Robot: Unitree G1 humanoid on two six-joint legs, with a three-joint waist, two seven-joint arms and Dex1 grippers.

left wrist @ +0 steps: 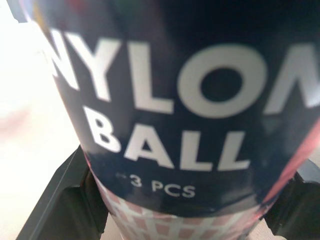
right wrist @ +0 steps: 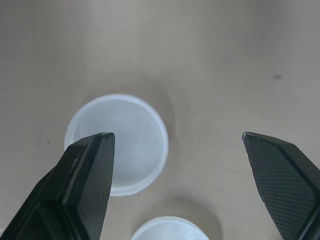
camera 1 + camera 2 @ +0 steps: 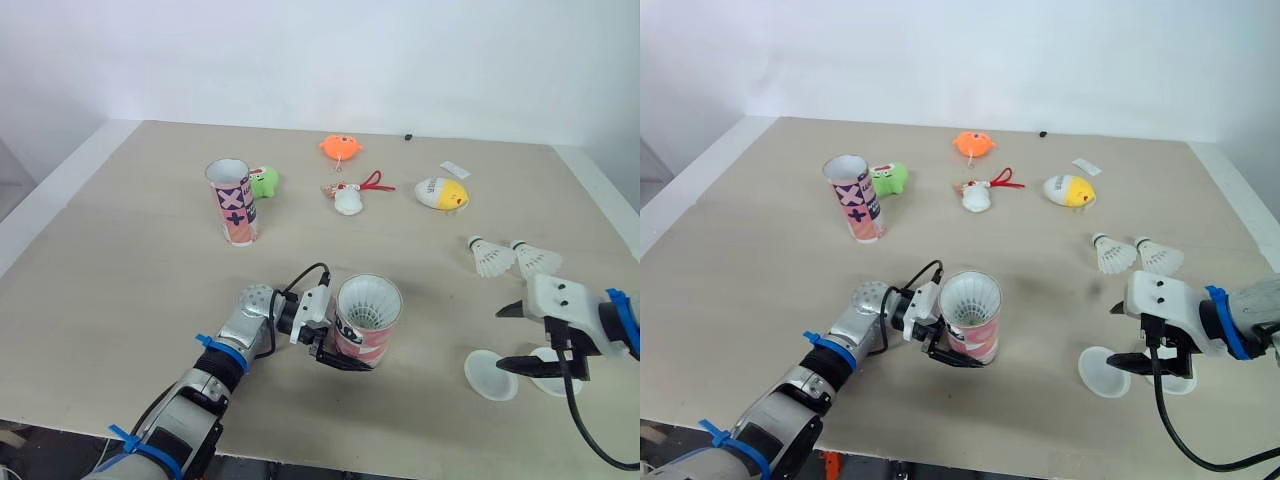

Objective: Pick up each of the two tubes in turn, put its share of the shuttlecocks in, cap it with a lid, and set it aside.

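My left gripper (image 3: 345, 350) is shut on a pink and navy tube (image 3: 364, 325), holding it just over the table near the front edge. A white shuttlecock (image 3: 368, 300) sits inside its open mouth. The left wrist view shows the tube's label (image 1: 200, 125) close up between the black fingers (image 1: 65, 200). The second tube (image 3: 233, 200) stands upright at the back left. Two loose shuttlecocks (image 3: 492, 258) (image 3: 535, 258) lie on the right. My right gripper (image 3: 507, 338) hangs open just above two white lids (image 2: 120, 142) (image 2: 170, 229), touching neither.
Small toys lie at the back: an orange one (image 3: 341, 147), a green one (image 3: 264, 181) beside the standing tube, a white and red one (image 3: 349, 197) and a yellow egg shape (image 3: 442, 192). The table's front edge (image 3: 400, 455) runs close under both arms.
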